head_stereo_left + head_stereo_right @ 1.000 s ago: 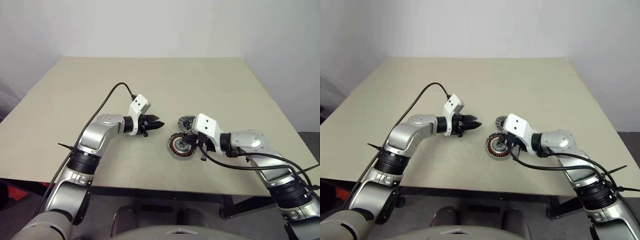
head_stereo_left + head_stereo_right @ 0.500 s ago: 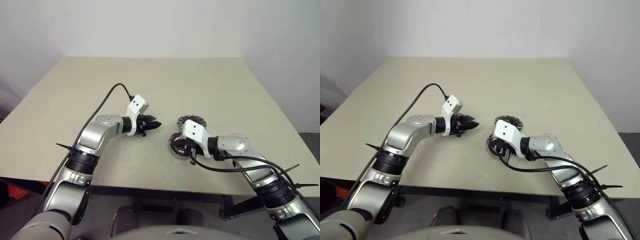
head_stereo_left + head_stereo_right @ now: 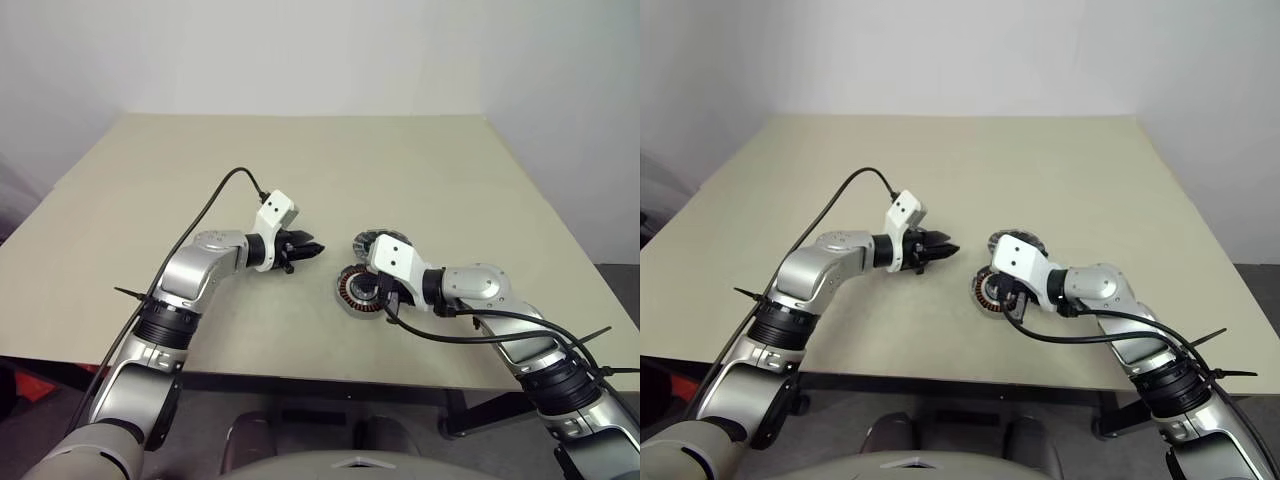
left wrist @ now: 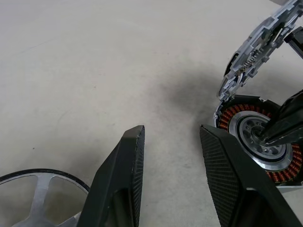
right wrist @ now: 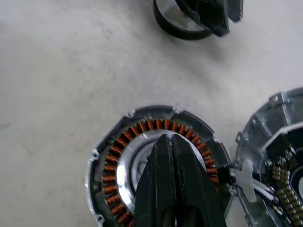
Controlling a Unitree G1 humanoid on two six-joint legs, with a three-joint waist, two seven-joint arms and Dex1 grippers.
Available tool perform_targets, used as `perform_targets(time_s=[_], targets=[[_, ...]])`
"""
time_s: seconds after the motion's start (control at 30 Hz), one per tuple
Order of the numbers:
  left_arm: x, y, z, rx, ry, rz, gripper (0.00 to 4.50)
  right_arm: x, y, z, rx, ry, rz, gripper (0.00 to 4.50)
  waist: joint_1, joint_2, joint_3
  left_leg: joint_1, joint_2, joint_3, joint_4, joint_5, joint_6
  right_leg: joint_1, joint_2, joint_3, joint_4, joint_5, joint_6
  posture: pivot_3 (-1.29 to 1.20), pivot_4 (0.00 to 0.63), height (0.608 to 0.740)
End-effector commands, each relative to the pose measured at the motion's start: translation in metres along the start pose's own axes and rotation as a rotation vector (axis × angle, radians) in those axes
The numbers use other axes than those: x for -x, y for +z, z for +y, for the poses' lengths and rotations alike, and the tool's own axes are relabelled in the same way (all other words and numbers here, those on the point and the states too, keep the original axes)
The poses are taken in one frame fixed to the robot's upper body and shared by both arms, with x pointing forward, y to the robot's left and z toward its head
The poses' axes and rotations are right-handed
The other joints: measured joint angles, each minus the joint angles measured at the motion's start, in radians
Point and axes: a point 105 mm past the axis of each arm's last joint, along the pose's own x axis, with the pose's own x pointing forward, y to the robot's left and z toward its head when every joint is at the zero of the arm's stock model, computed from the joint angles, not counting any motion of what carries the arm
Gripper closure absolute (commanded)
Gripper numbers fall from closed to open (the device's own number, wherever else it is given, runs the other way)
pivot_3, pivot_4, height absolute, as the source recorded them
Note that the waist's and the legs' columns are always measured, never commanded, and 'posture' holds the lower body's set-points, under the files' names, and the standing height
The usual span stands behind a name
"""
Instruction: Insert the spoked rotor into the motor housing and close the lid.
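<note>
The motor housing (image 3: 352, 292), a dark disc with copper windings around a silver centre, lies flat on the table. My right gripper (image 5: 170, 138) is shut, its tips pointing down at that silver centre. The lid (image 4: 255, 52), grey with a ridged rim, stands tilted up at the housing's far edge. The spoked rotor (image 4: 40, 198), silver with a black rim, lies on the table under my left gripper (image 4: 173, 132). That gripper is open, with nothing between its fingertips, and points toward the housing from the left.
The beige table (image 3: 300, 160) stretches wide behind and to both sides of the parts. A black cable (image 3: 215, 200) arcs over the left forearm and another trails from the right wrist.
My right hand has shifted a little to the left over the housing and stays shut. The left arm has kept still.
</note>
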Motion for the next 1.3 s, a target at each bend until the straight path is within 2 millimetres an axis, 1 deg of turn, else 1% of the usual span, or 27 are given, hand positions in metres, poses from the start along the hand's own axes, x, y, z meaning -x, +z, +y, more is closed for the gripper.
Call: perform_targets(time_s=[0.03,0.17,0.23,0.3,0.47,0.5,0.57,0.6,0.63,0.8,0.93,1.07,1.3], targets=[[0.003,0.012,-0.002,-0.047,-0.009,-0.032,2.54,-0.004,0.004,0.002,0.005,-0.009,-0.021,4.50,-0.001,0.000,0.000,0.000,0.000,0.000,0.000,0.000,0.000,0.000,0.000,0.000,0.000,0.000,0.000,0.00,0.000,0.740],[0.005,0.013,0.000,-0.051,-0.001,-0.032,2.54,-0.013,-0.012,0.010,-0.028,0.001,0.020,4.50,-0.001,0.000,0.000,0.000,0.000,0.000,0.000,0.000,0.000,0.000,0.000,0.000,0.000,0.000,0.000,0.00,0.000,0.740],[0.007,0.014,0.002,-0.053,0.009,-0.032,2.54,-0.014,-0.015,0.012,-0.043,0.007,0.020,4.50,-0.001,0.000,0.000,0.001,0.000,0.000,0.000,0.000,0.000,0.000,0.000,0.000,0.000,0.000,0.000,0.00,0.000,0.740],[0.008,0.014,0.004,-0.050,0.017,-0.033,2.54,-0.013,-0.014,0.011,-0.034,0.005,0.020,4.50,-0.001,0.000,0.000,0.002,0.000,0.000,0.000,0.000,0.000,0.001,0.000,0.000,0.000,0.000,0.000,0.00,0.000,0.740],[0.009,0.010,0.004,-0.048,0.019,-0.028,2.54,-0.009,0.005,0.009,-0.013,0.008,-0.045,4.50,-0.001,0.000,0.000,0.002,0.000,0.000,0.000,0.000,-0.001,0.002,0.000,0.000,0.001,0.000,0.000,0.00,0.000,0.740],[0.008,0.009,0.004,-0.047,0.018,-0.028,2.54,-0.005,0.007,0.005,-0.008,0.004,-0.051,4.50,-0.001,0.000,0.000,0.002,0.000,0.000,0.000,0.000,-0.001,0.002,0.000,0.000,0.001,0.000,0.000,0.00,0.000,0.740],[0.007,0.009,0.003,-0.045,0.015,-0.027,2.54,0.005,0.008,-0.016,-0.002,-0.014,-0.053,4.50,-0.001,0.000,0.000,0.002,0.000,0.000,0.000,0.000,-0.001,0.002,0.000,0.000,0.001,0.000,0.000,0.00,0.000,0.740],[0.007,0.008,0.002,-0.044,0.013,-0.027,2.54,0.009,0.008,-0.023,0.000,-0.021,-0.051,4.50,-0.002,0.000,0.000,0.002,0.000,0.000,0.000,0.000,-0.001,0.001,0.000,0.000,0.001,0.000,0.000,0.00,0.000,0.740],[0.006,0.008,0.002,-0.043,0.012,-0.028,2.54,0.012,0.007,-0.026,0.002,-0.025,-0.049,4.50,-0.002,0.000,0.000,0.002,0.000,0.000,0.000,0.000,-0.001,0.001,0.000,0.000,0.001,0.000,0.000,0.00,0.000,0.740],[0.006,0.007,0.001,-0.043,0.008,-0.025,2.54,0.022,0.005,-0.027,0.006,-0.034,-0.039,4.50,0.001,0.000,0.000,0.001,0.000,0.000,0.000,0.000,-0.001,0.001,0.000,0.000,0.001,0.000,0.000,0.00,0.000,0.740],[0.006,0.007,0.002,-0.043,0.008,-0.023,2.54,0.022,0.003,-0.023,0.005,-0.029,-0.028,4.50,-0.001,0.000,0.000,-0.001,0.000,0.000,0.000,0.000,0.000,-0.001,0.000,0.000,0.000,0.000,0.000,0.00,0.000,0.740],[0.006,0.008,0.004,-0.045,0.009,-0.023,2.54,0.021,0.006,-0.019,0.005,-0.020,-0.031,4.50,0.000,0.000,0.000,0.000,0.000,0.000,0.000,0.000,0.000,-0.001,0.000,0.000,0.001,0.000,0.000,0.00,0.000,0.740],[0.006,0.008,0.003,-0.047,0.009,-0.020,2.54,0.006,0.022,-0.009,-0.003,-0.016,-0.044,4.50,-0.001,0.000,0.000,0.000,0.000,0.000,0.000,0.000,-0.001,-0.001,0.000,0.000,0.001,0.000,0.000,0.00,0.000,0.740]])
